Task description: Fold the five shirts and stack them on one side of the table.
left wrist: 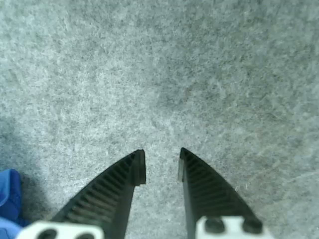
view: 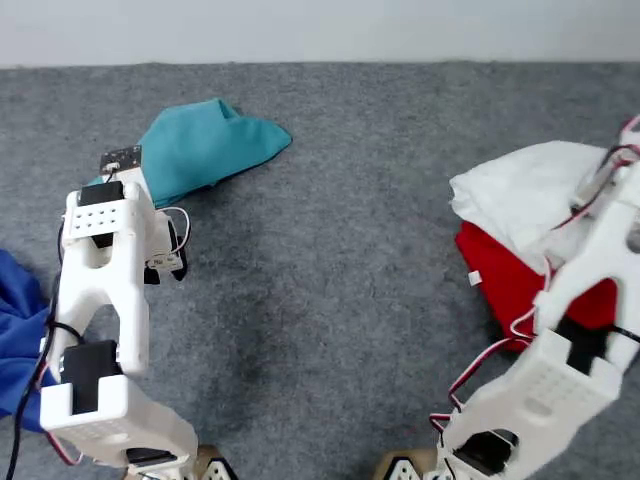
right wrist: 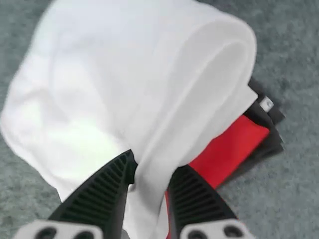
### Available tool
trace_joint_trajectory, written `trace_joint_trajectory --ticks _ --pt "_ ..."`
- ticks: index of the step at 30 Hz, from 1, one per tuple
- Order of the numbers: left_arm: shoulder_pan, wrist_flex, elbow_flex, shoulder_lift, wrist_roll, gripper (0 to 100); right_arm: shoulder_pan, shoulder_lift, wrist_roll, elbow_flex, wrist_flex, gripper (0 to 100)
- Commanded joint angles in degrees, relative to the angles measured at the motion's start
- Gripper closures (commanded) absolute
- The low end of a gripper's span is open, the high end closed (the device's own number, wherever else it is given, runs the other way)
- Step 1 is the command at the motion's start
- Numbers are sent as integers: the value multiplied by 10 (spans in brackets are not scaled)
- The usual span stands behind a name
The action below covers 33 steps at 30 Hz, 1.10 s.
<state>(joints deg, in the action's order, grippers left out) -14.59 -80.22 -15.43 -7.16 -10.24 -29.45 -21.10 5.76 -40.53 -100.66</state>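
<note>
The left gripper (left wrist: 162,167) hangs slightly parted and empty over the bare mat (view: 350,250). The right gripper (right wrist: 149,174) pinches a fold of the white shirt (view: 525,195), which lies over the red shirt (view: 505,285) at 3 o'clock. The teal shirt (view: 205,145) lies at 11, the blue shirt (view: 18,330) at 8.

No print is readable; the small white tag (right wrist: 266,104) beside the red shirt (right wrist: 224,149) looks illegible.

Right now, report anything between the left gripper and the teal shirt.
Nothing visible does. The left gripper hangs open over bare carpet, and carpet alone runs on to the teal shirt. The blue shirt lies on its other side.
</note>
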Motion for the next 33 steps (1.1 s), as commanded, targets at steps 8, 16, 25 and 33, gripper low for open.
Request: trace_joint_trajectory --ticks 8,16,25,33 --pt "-1 -14 2 26 -5 880 -20 44 -19 167 30 987" --pt "-1 -15 2 26 -5 880 -57 47 -37 189 29 987" --pt "-1 -14 2 25 -5 880 -75 81 -69 213 33 987" --pt "-1 -14 2 25 -5 880 -75 39 -67 290 93 988"
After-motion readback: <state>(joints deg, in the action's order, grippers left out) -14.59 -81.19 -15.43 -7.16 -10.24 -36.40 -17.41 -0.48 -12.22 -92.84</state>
